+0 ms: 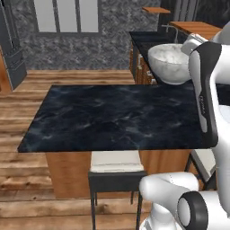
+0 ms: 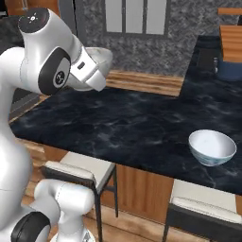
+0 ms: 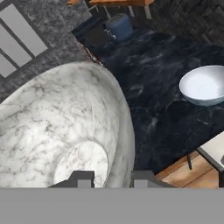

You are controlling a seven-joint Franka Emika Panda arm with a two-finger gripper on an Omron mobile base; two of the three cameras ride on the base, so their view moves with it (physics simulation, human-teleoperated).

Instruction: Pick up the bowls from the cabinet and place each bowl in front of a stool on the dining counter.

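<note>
Above the dining counter (image 1: 112,117), the gripper (image 3: 111,180) grips the speckled bowl (image 3: 57,131); white bowl (image 2: 212,147) sits near a stool (image 2: 203,203).

speckled bowl (image 1: 170,63) partly behind arm, right stool (image 2: 201,208) cropped

Speckled grey-white bowl (image 3: 65,135) — riding tilted in the hand (image 3: 111,177), above the black marble bench (image 2: 142,127). White bowl (image 2: 212,147) — sitting upright near the bench edge, behind a cream stool (image 2: 203,203).
</note>
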